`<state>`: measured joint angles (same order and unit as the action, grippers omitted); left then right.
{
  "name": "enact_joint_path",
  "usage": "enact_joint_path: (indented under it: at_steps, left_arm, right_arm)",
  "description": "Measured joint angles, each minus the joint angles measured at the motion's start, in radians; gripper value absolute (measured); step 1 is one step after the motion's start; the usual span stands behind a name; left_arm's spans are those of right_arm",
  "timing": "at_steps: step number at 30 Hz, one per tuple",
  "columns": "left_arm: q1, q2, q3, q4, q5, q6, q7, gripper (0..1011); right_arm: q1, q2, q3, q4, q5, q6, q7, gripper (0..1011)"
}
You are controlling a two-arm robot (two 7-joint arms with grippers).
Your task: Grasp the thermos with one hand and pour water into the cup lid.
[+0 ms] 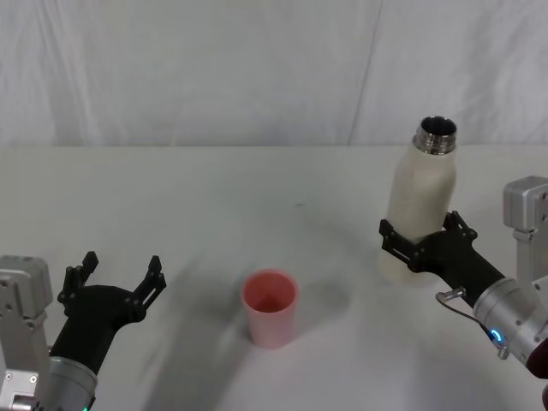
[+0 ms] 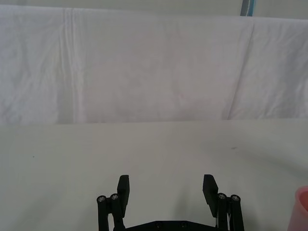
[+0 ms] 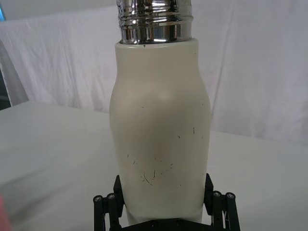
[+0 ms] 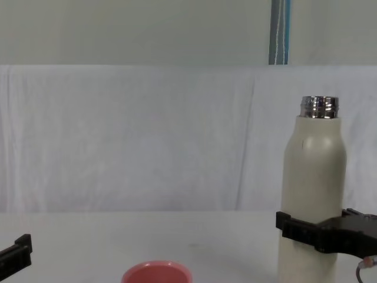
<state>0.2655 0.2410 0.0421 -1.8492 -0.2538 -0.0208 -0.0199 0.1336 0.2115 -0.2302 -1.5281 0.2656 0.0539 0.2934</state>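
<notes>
We are gripping the thermos (image 1: 419, 201) low on its body with our right tool (image 1: 417, 242), upright at the counter's (image 1: 257, 197) right. Our left tool (image 1: 120, 278) is hovering wide open, left of the cup lid (image 1: 271, 307).

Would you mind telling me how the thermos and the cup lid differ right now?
The thermos is tall and cream-white with a shiny steel neck; the cup lid is short and pink. The right gripper has its fingers around the thermos's lower body, while the cup lid stands free, with the open left gripper off to its side. Both are upright and open-topped.
</notes>
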Motion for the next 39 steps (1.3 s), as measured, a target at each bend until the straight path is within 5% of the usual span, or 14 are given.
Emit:
enact_joint_path:
  at_steps: [39]
  left_arm:
    - [0.0, 0.0, 0.0, 0.0, 0.0, 0.0, 0.0, 1001]
  right_arm:
    - [0.064, -0.012, -0.054, 0.121, 0.0, -0.055, -0.017, 955]
